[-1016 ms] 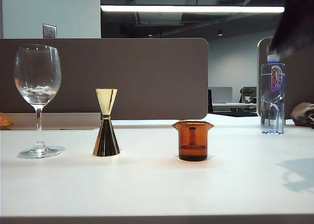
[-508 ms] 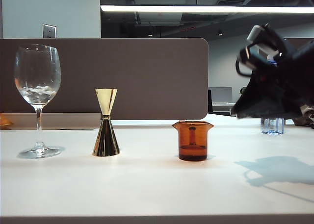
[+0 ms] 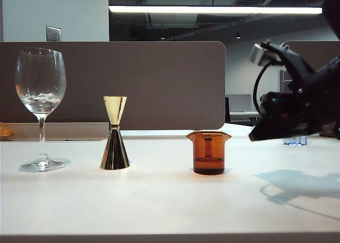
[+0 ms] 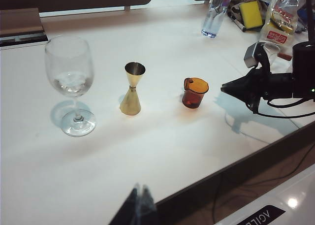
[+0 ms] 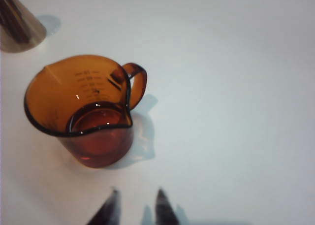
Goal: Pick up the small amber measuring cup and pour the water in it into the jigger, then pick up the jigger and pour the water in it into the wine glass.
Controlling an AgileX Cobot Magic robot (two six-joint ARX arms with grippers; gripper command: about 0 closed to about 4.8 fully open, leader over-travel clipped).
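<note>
Lowered since before, my right gripper (image 5: 135, 205) hovers slightly parted beside the glossy small amber measuring cup (image 3: 209, 152), clear of the gold jigger (image 3: 115, 133); left gripper (image 4: 139, 205) looks closed, idle.

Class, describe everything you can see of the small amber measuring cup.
The small amber measuring cup is a short translucent orange-brown glass beaker with a flared rim, pour spout, small side handle and printed measuring marks inside. It stands upright on the white table, a little liquid in its bottom, to the right of the jigger in the exterior view. Nothing touches it; the right gripper hovers close by, apart from it.
</note>
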